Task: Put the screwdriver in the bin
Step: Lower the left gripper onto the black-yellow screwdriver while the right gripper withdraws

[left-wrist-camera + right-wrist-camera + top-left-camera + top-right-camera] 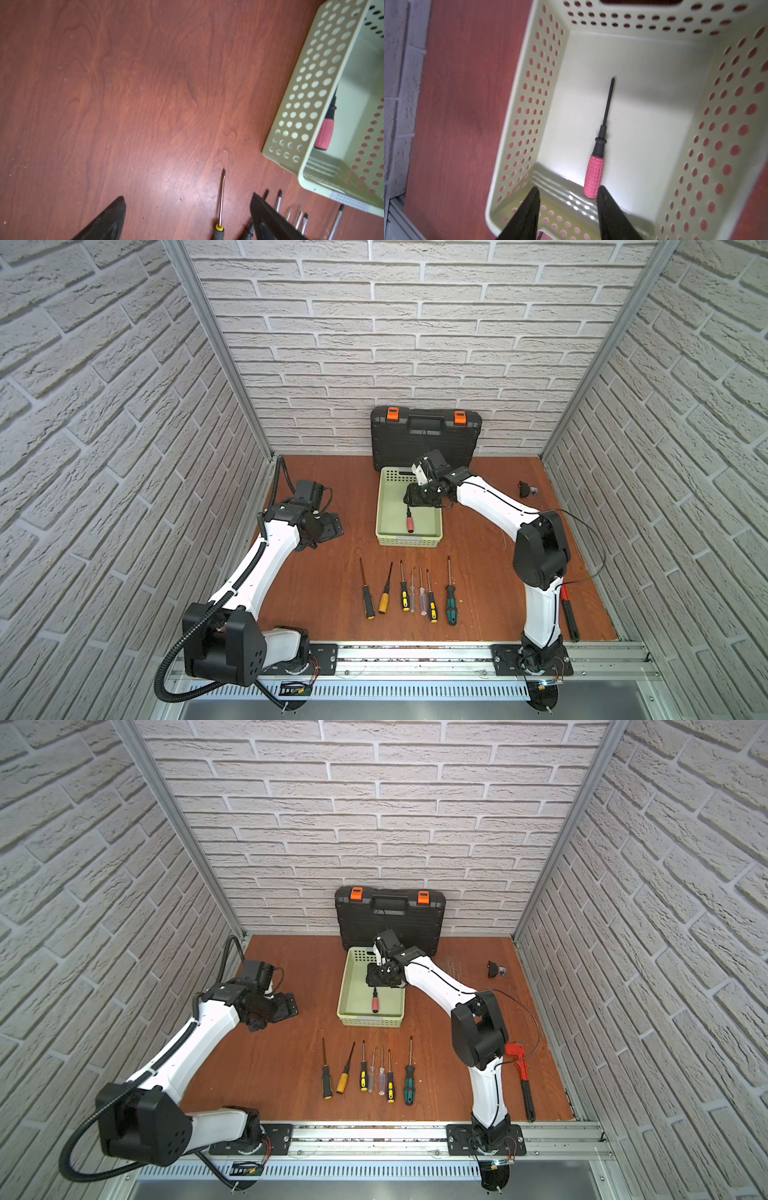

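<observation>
A screwdriver with a pink handle and black shaft lies flat on the floor of the pale green bin. My right gripper hovers over the bin. In the right wrist view its jaws stand open and empty, and the screwdriver rests loose below them inside the bin. My left gripper is open over bare table, left of the bin. Over that bin's rim the screwdriver also shows.
Several other screwdrivers lie in a row in front of the bin; one with a yellow collar lies under the left gripper. A black tool case leans on the back wall. A red pipe wrench lies by the right arm.
</observation>
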Tool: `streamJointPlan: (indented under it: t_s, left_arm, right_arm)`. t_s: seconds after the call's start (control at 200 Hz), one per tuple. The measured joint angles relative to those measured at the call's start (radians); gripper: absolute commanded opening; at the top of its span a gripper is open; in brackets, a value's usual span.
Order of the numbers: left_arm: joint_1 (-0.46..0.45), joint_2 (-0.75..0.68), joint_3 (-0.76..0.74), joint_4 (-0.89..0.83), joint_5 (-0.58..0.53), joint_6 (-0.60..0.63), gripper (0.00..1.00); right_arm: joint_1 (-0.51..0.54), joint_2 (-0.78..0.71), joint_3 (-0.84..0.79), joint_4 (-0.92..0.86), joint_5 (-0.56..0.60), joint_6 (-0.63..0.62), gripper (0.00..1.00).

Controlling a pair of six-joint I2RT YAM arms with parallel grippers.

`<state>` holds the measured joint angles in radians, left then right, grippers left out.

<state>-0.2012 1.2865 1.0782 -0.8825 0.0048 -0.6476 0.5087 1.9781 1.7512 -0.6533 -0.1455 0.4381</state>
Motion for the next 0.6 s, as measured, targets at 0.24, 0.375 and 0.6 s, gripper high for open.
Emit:
streamJointPlan:
  t_s: [0.24,0.375,0.6]
  left_arm:
    - [-0.177,0.030,-0.017,-0.055,0.051,-0.017,0.78]
    - [-0.348,0.026,-0.096,-0.048,0.076,-0.089,0.76]
    - [-0.588,0.011,-0.275,0.013,0.116,-0.301,0.71]
  right_arm:
    - [0.085,-0.262,-0.152,0.011,0.056,-0.027,0.47]
    - [0.142,-0.396,-0.291,0.014,0.081,-0.027,0.47]
    - [0.154,-0.494,-0.464,0.012,0.099,-0.019,0.46]
